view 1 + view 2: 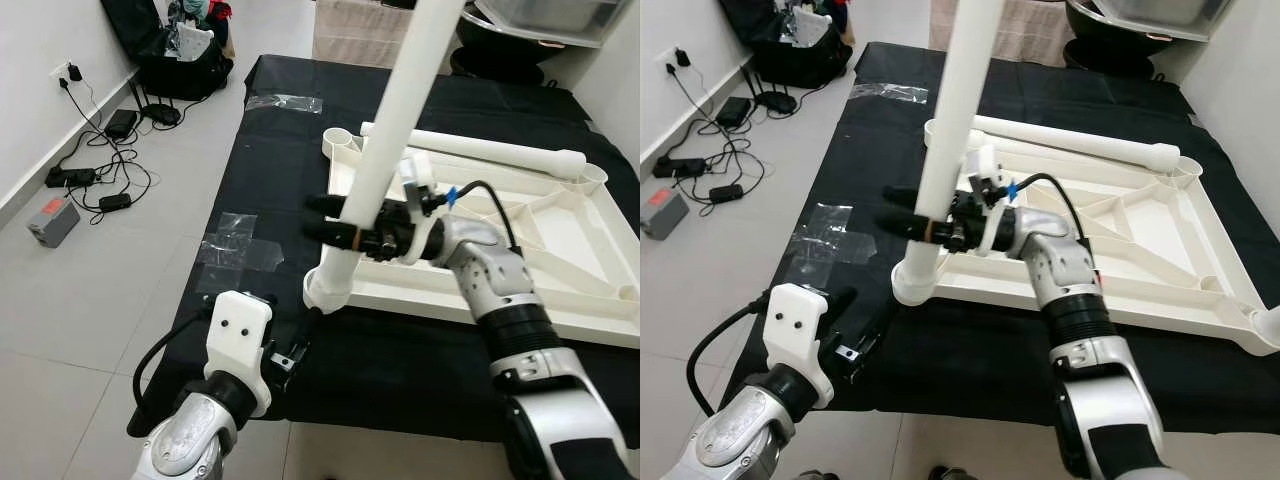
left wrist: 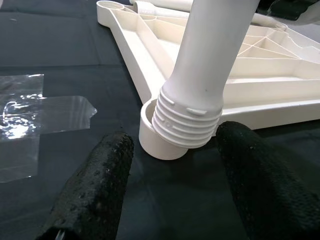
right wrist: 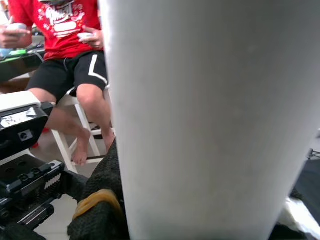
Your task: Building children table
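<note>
Left eye view: right gripper (image 1: 335,222) apparently clamps table leg (image 1: 385,150).

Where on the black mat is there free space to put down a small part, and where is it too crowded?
Free: the black mat between the taped patch and the upturned tabletop, and the strip in front of the tabletop. Crowded: the near corner socket, where the right gripper holds the table leg and the open left gripper waits close by.

Black cloth (image 1: 250,130) with clear tape (image 1: 240,243), floor cables (image 1: 100,170)
</note>
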You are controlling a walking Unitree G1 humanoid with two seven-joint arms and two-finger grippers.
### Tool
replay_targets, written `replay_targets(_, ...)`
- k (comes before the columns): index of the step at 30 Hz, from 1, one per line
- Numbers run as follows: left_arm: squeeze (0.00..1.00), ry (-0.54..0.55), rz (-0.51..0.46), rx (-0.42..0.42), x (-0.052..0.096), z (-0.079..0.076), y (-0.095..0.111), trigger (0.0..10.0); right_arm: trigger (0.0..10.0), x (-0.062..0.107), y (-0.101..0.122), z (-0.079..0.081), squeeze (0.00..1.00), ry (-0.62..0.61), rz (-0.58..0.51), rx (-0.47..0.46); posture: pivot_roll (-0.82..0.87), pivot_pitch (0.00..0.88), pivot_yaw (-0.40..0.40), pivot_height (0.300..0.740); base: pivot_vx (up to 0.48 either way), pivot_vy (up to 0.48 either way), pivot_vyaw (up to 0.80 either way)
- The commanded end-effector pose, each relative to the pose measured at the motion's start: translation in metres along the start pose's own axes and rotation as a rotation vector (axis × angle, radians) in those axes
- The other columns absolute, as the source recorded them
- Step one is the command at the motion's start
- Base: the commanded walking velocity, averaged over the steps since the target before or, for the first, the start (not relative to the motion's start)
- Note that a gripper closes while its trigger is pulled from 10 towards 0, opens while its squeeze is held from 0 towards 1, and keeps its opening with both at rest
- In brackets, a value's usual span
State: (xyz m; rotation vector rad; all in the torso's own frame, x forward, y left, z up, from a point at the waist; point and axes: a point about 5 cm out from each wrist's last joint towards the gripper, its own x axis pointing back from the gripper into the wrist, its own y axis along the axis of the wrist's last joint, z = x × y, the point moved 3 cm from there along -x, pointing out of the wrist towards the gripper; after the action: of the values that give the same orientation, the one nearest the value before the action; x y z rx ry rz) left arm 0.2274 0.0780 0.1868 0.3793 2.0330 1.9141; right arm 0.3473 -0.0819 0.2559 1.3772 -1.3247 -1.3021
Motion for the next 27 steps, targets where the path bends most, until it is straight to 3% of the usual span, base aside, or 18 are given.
replay_targets(1,0.0,-0.012,0.007,0.008,0.0,-0.003,-0.003,10.0,10.0,-0.003,0.003,0.007,0.0,0.061,-0.004,0.026,0.09,0.195,-0.107,0.74,0.0,0.0,0.0)
replay_targets(4,0.0,-0.013,-0.004,0.009,0.0,-0.005,0.0,10.0,10.0,-0.01,0.004,0.006,0.0,0.061,0.012,0.067,0.1,0.189,-0.114,0.74,0.0,0.0,0.0)
replay_targets(18,0.0,-0.018,-0.006,-0.001,0.001,-0.007,0.0,10.0,10.0,-0.007,0.029,-0.006,0.0,0.027,0.038,0.191,0.1,0.187,-0.112,0.74,0.0,0.0,0.0)
replay_targets(27,0.0,-0.02,-0.007,-0.004,0.0,-0.007,0.0,10.0,10.0,-0.011,0.013,-0.002,0.0,0.036,0.099,0.192,0.1,0.2,-0.109,0.74,0.0,0.0,0.0)
